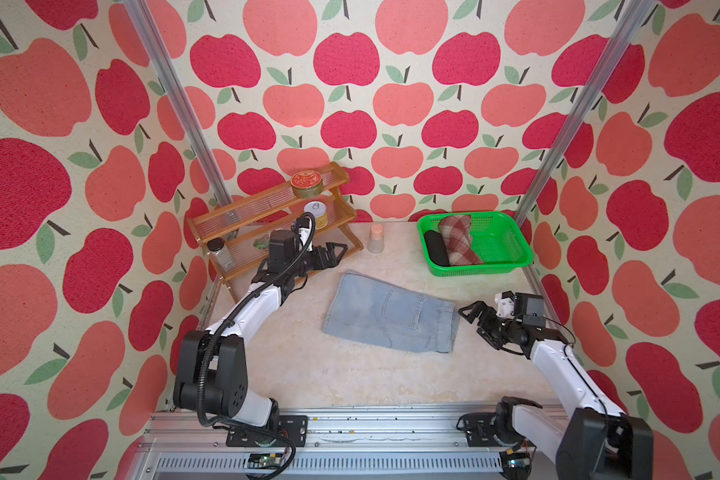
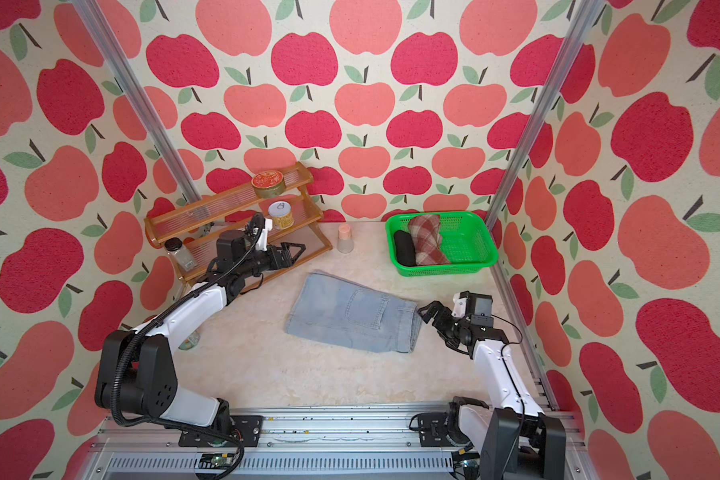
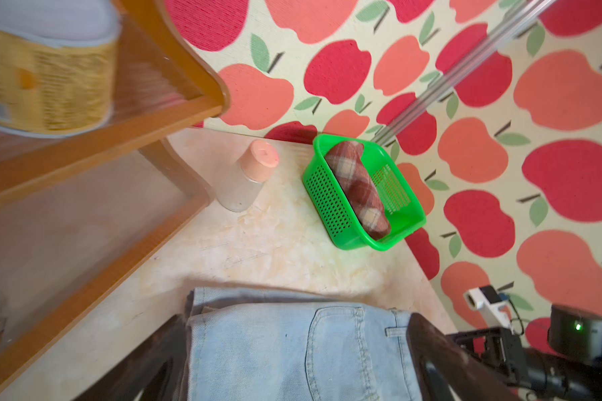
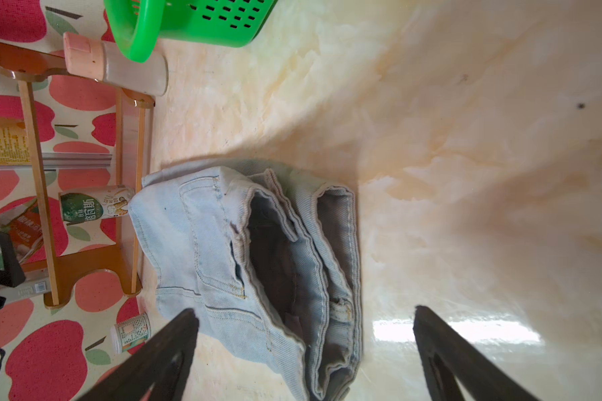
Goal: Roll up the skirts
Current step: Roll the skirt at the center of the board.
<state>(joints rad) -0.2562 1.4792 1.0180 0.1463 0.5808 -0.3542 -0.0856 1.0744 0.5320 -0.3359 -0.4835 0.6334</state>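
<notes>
Left claw, right claw agape; 1 denim skirt, seemingly folded.

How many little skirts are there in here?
3. The black skirt and the plaid skirt lie rolled, side by side, in the green basket; the denim skirt lies folded flat on the table. Another could be hidden beneath the rolls.

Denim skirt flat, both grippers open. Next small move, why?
Probably ease the right gripper in to pinch the nearest edge of the denim skirt and start the roll: the skirt lies flat, unrolled, that open gripper sits just beside it, and the black skirt and plaid skirt already lie rolled in the green basket.
</notes>
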